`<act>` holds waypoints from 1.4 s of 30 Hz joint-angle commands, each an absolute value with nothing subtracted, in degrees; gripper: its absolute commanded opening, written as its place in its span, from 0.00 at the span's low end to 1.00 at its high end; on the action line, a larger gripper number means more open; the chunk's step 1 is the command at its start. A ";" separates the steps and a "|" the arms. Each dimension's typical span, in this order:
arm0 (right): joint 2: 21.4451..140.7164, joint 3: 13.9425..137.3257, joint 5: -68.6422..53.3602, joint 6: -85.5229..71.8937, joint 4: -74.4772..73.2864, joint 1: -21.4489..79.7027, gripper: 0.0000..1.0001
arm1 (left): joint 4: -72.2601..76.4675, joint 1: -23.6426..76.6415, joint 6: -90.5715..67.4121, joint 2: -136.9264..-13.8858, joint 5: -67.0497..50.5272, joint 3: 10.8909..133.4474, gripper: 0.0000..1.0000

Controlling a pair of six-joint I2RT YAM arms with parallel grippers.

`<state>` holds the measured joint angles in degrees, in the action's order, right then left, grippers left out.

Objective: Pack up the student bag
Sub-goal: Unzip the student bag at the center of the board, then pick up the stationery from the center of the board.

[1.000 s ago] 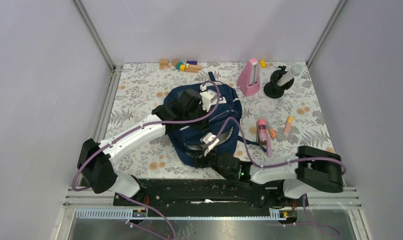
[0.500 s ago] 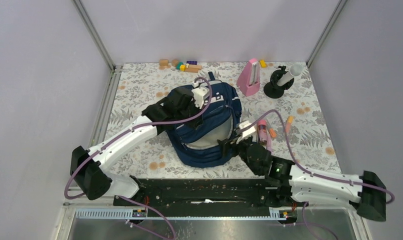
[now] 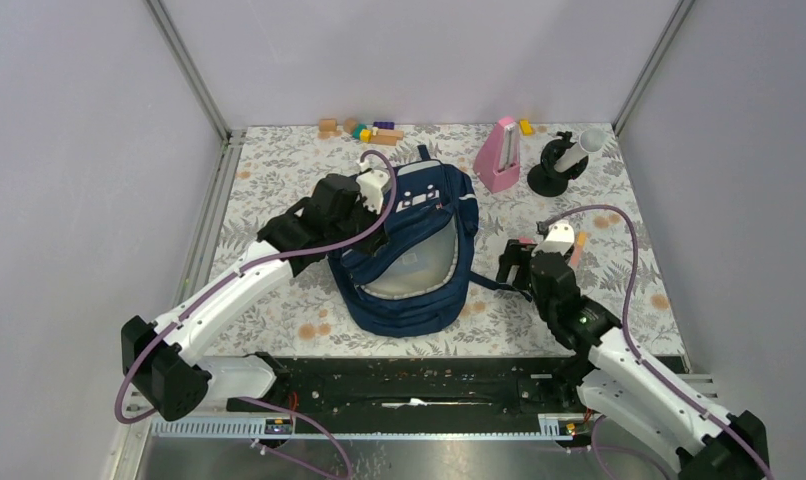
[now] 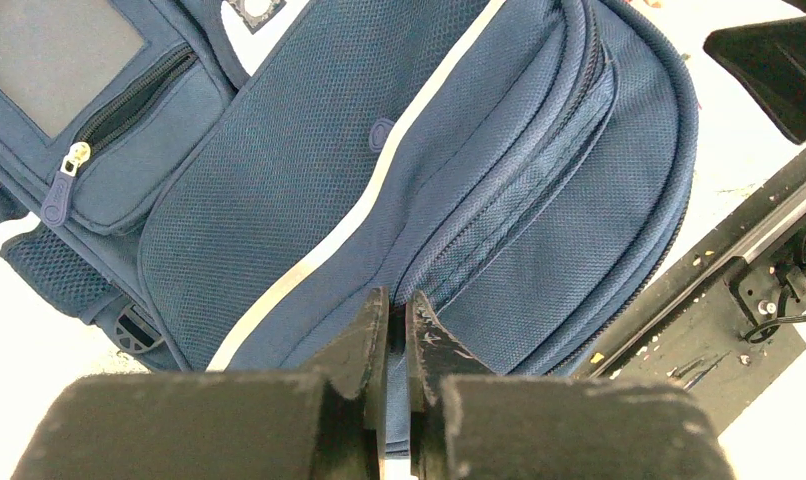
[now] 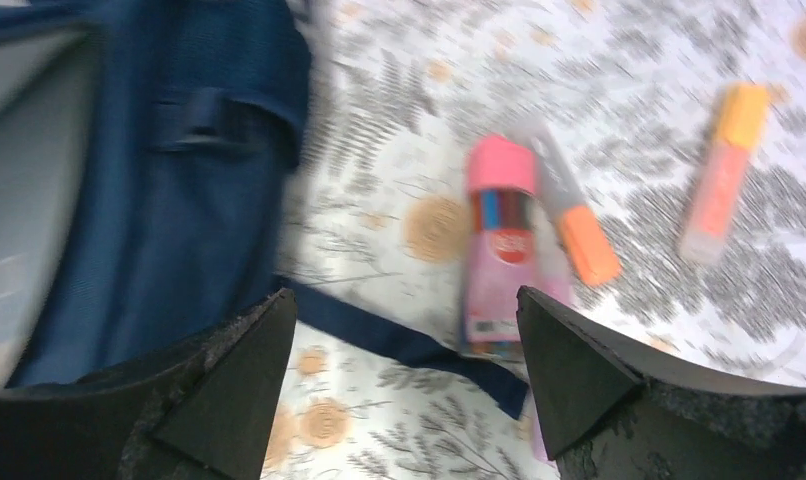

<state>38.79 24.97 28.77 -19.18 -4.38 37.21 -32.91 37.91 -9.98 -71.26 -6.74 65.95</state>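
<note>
The student bag (image 3: pixel 409 285), navy with thin white stripes, lies in the middle of the table with its main compartment gaping and the grey lining (image 3: pixel 419 262) showing. My left gripper (image 3: pixel 374 215) is at its back left edge. In the left wrist view the jaws (image 4: pixel 399 315) are shut on a fold of the bag's fabric (image 4: pixel 379 150). My right gripper (image 3: pixel 514 268) is open and empty, just right of the bag. In the right wrist view it (image 5: pixel 404 305) hovers over a pink pencil box (image 5: pixel 499 240) and the bag's loose strap (image 5: pixel 399 342).
An orange-capped marker (image 5: pixel 584 240) lies beside the pink box, and an orange highlighter (image 3: pixel 577 248) lies further right. A pink metronome (image 3: pixel 499 155), a black stand with a white tube (image 3: pixel 562 160) and several wooden blocks (image 3: pixel 364 130) stand along the back edge.
My right gripper has left the bag's opening and swung right to above the pink box. My left gripper has pulled the bag's edge back and left, and the opening now gapes wider.
</note>
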 commanded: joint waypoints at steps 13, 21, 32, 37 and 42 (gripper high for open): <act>53.70 26.55 10.20 -27.65 -9.84 14.89 0.71 | -28.92 36.83 -12.08 -67.02 -8.02 65.73 0.00; 59.61 27.22 10.71 -27.03 -7.30 14.36 0.69 | -29.05 36.83 -12.08 -66.95 -8.11 65.67 0.00; 67.90 30.42 7.73 -25.08 -4.36 14.34 0.61 | -29.18 36.78 -12.65 -67.49 -9.33 65.71 0.00; 69.61 30.57 8.05 -25.48 -3.55 14.33 0.63 | -29.18 36.83 -12.80 -67.82 -10.07 65.82 0.00; 72.77 32.00 7.34 -25.75 -3.10 14.33 0.62 | -29.36 36.78 -13.00 -68.19 -10.49 65.98 0.00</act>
